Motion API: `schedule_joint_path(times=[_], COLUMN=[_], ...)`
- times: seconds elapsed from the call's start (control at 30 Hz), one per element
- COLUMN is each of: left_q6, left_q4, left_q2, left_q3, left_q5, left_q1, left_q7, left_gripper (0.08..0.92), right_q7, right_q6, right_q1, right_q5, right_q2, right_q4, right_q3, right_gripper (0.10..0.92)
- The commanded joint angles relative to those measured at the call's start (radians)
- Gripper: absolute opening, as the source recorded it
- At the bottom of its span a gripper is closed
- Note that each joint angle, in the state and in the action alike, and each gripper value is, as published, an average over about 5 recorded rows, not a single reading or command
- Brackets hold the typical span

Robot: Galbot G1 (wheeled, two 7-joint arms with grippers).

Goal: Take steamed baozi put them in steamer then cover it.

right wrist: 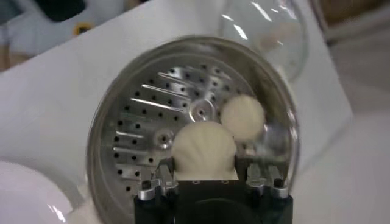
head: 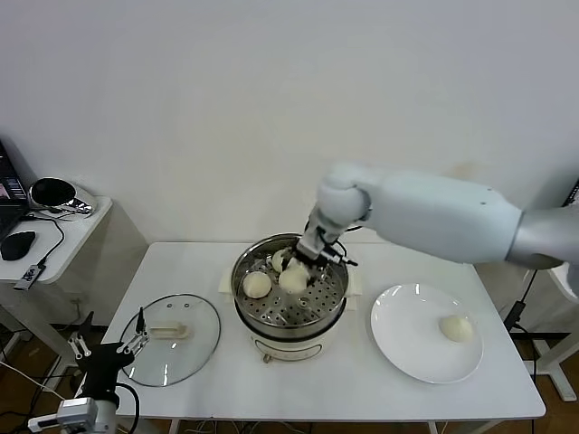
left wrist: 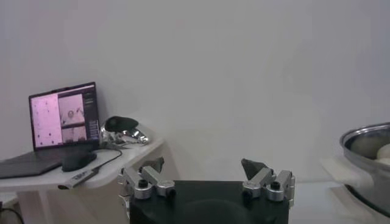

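Note:
The steamer (head: 271, 342) stands mid-table with its perforated tray (right wrist: 146, 115) showing. My right gripper (head: 306, 264) reaches down into it and is shut on a baozi (right wrist: 204, 149), which sits between both fingers (right wrist: 164, 176) low over the tray. A second baozi (right wrist: 242, 117) lies on the tray beside it, also seen in the head view (head: 257, 284). One more baozi (head: 456, 328) lies on the white plate (head: 407, 348). The cover (head: 172, 348) lies flat on the table left of the steamer. My left gripper (head: 136, 332) is parked, open and empty, at the table's front left corner.
A pale round shape (head: 280, 260) by the pot's far wall is partly hidden by my right gripper. A side table (head: 63, 231) with a laptop (left wrist: 64, 115) and mouse stands off to the left. The pot's rim (left wrist: 365, 137) shows in the left wrist view.

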Motion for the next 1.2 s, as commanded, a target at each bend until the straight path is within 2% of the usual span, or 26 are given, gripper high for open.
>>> schedule_joint_path(times=[0.03,0.53,0.77,0.87,1.0,1.2], left_q6=[0.0,0.0,0.001,0.002,0.003,0.007], left_q4=[-0.002,0.002,0.002,0.001,0.001,-0.005], left_q2=[-0.001,-0.005,-0.005,-0.003,-0.001,0.008], left_q3=[-0.003,0.001,0.003,0.003,0.005,0.012], left_q5=[0.0,0.001,0.001,0.001,0.0,0.001], left_q1=[0.001,-0.004,-0.006,-0.009,-0.013,-0.023], left_q7=[0.0,-0.003,-0.003,-0.003,-0.002,-0.001], left_gripper=[0.823,0.823,0.823,0.823,0.823,0.823], right_q7=[0.007,-0.004,0.005,0.005,-0.032,-0.091], right_q6=[0.167,0.166,0.169,0.15,0.007,-0.31], right_q1=[-0.008,-0.045,0.013,0.062,0.128,0.202], right_q5=[-0.105,-0.118,-0.093,-0.047,0.007,0.097], right_q2=[0.09,0.089,0.056,0.019,-0.075,-0.275], right_q4=[-0.009,-0.02,0.004,0.034,0.086,0.178], right_q3=[-0.072,-0.08,-0.055,-0.044,-0.008,-0.017], right_gripper=[0.611,0.626,0.713,0.774,0.819,0.823])
